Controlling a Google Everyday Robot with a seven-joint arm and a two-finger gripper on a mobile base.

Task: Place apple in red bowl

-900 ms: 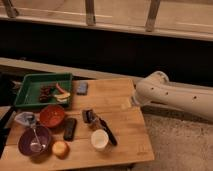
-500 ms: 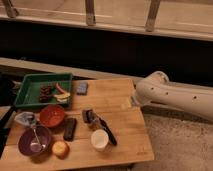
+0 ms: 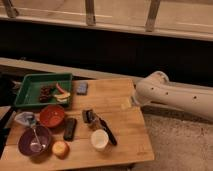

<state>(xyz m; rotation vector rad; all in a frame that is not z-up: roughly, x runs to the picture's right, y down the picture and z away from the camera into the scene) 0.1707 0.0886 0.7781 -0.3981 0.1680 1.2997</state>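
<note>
Your claw is in view, jaws spread; the apple rests on the bench, near the red bowl.

You're looking at an indoor eating spot, home or office you cannot tell: a wooden table holds a green tray, red bowl, purple bowl, white cup and apple. Speckled carpet lies beside it; railing posts stand behind.

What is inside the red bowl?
Nothing shows inside the red bowl; its near inner wall is hidden behind the rim. The apple lies on the table beside the purple bowl. The hand is at the table's right edge, open.
</note>
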